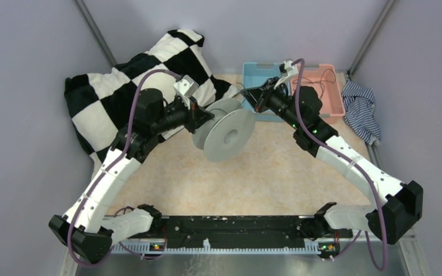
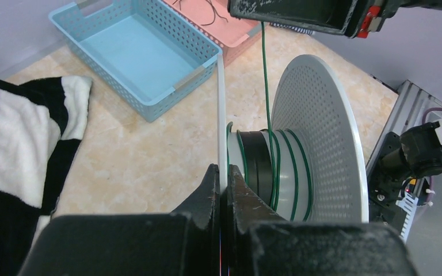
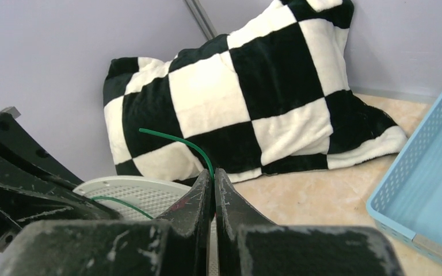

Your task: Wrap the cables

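A pale grey spool (image 1: 230, 133) is held off the table on its side. My left gripper (image 1: 207, 115) is shut on the rim of its far flange. Several turns of thin green cable (image 2: 276, 167) lie round the hub. From there the cable (image 2: 265, 80) runs straight up to my right gripper (image 2: 299, 14). The right gripper (image 3: 213, 174) is shut on this green cable (image 3: 178, 141), whose free end curls out past the fingertips. It hovers behind the spool (image 3: 132, 192). More thin black cables (image 1: 322, 77) lie in the pink basket.
A blue basket (image 1: 259, 72) and a pink basket (image 1: 336, 109) stand side by side at the back right. A black-and-white checked pillow (image 1: 121, 92) leans in the back left corner. A striped cloth (image 1: 359, 106) lies at the right wall.
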Controlling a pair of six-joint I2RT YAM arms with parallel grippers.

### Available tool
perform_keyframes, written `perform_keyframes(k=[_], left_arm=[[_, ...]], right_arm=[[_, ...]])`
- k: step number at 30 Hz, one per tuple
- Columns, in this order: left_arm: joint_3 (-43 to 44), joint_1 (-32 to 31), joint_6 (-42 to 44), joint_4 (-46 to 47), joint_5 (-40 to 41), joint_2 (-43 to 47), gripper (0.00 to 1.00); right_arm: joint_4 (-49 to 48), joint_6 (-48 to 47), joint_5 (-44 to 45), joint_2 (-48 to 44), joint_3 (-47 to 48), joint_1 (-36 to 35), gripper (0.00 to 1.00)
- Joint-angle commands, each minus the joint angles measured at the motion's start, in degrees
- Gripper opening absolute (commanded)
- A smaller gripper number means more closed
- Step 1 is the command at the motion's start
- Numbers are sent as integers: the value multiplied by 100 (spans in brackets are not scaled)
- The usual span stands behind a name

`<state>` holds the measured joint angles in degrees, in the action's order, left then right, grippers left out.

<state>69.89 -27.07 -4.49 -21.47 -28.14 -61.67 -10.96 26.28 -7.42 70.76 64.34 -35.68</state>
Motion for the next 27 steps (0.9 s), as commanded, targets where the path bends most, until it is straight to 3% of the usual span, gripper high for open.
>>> perform_keyframes(k=[1, 12, 27], left_arm=[[504, -17, 29, 190, -370, 18, 0], [859, -17, -150, 258, -123, -170, 0], [1418, -17, 144, -140, -726, -450, 0]], right_arm=[[-172, -12, 75, -391, -165, 221, 0], [-410, 220, -70, -1023, -1224, 274, 2], [-532, 147, 46, -646, -1532, 288, 7]])
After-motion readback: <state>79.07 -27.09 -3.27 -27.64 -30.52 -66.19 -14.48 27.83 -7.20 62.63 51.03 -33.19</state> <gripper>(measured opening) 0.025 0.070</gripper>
